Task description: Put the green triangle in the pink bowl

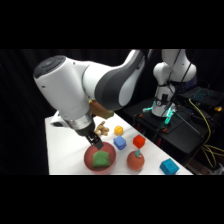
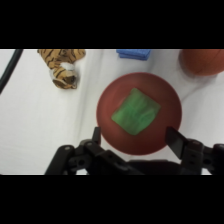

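And there it is: the green triangle (image 2: 136,111) lies flat inside the pink bowl (image 2: 109,102), right about the middle of it, and nothing is pinching it. The gripper (image 2: 135,136) hangs just above the bowl with its two fingers (image 2: 174,138) spread wide, one to each side of the near rim, the block sitting free in the space ahead of them.

Side camera now: the white arm (image 1: 95,82) leans over the white table (image 1: 67,145), the gripper (image 1: 96,144) right above the bowl's (image 1: 89,161) back edge, the green block (image 1: 101,159) showing just under and in front of it.

Around the pincer, wrist view: a striped tiger toy (image 2: 61,66) sits off to the upper left, well apart from the bowl; a blue block (image 2: 134,53) lies beyond the bowl's far rim; a round red-orange fruit toy (image 2: 202,61) sits at the upper right.

From the side, that fruit toy (image 1: 135,161) is just beside the bowl, with a red block (image 1: 139,142), a yellow piece (image 1: 118,130) and another blue block (image 1: 169,166) scattered farther out.
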Available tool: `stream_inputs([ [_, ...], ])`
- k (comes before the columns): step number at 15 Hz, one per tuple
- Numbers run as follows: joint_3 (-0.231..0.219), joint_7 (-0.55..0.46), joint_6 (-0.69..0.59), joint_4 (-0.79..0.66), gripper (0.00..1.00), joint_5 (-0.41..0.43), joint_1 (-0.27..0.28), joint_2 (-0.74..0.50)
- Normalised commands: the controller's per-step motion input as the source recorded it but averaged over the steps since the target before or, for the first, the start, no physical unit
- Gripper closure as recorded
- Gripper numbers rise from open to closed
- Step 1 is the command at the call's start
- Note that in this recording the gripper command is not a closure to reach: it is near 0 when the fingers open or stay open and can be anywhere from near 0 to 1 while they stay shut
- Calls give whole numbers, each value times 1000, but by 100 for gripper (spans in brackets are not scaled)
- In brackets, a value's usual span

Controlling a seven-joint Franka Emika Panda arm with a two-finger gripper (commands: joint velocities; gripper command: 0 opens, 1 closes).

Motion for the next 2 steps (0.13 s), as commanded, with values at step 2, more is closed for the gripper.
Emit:
stream_inputs([
  [2, -8, 40, 71, -120, 0, -22, -23, -141],
])
